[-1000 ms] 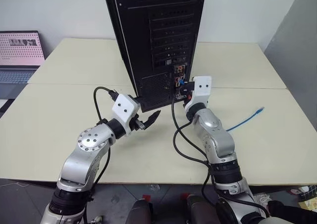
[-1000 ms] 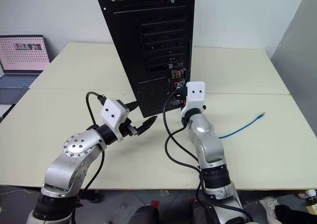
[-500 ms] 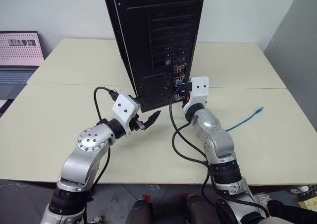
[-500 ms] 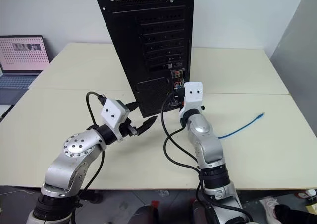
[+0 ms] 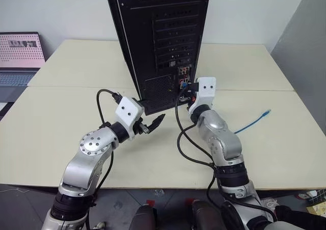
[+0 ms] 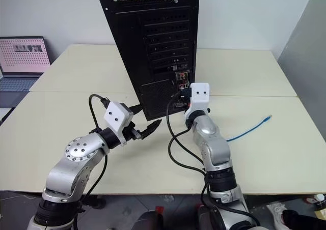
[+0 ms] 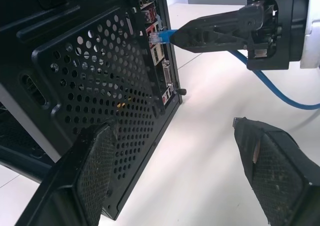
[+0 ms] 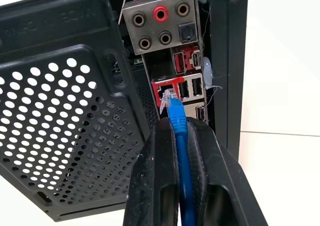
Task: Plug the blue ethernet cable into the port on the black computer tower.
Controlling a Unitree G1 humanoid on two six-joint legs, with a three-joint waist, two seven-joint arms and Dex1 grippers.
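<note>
The black computer tower (image 5: 158,41) stands upright on the table with its rear face toward me. My right gripper (image 8: 175,133) is shut on the blue ethernet cable (image 8: 177,121), just behind its plug. The plug's clear tip (image 8: 167,97) sits at the mouth of the port (image 8: 161,88), a red-rimmed socket in the silver connector strip; how deep it sits I cannot tell. The rest of the cable trails right across the table to its free end (image 5: 266,112). My left gripper (image 7: 170,131) is open and holds nothing, low beside the tower's vent grille (image 7: 100,86).
A laptop (image 5: 20,57) with a lit screen stands at the table's far left. Black robot cables (image 5: 179,138) loop over the table between my arms. The table's near edge runs just below my elbows, and a grey partition (image 5: 305,47) rises on the right.
</note>
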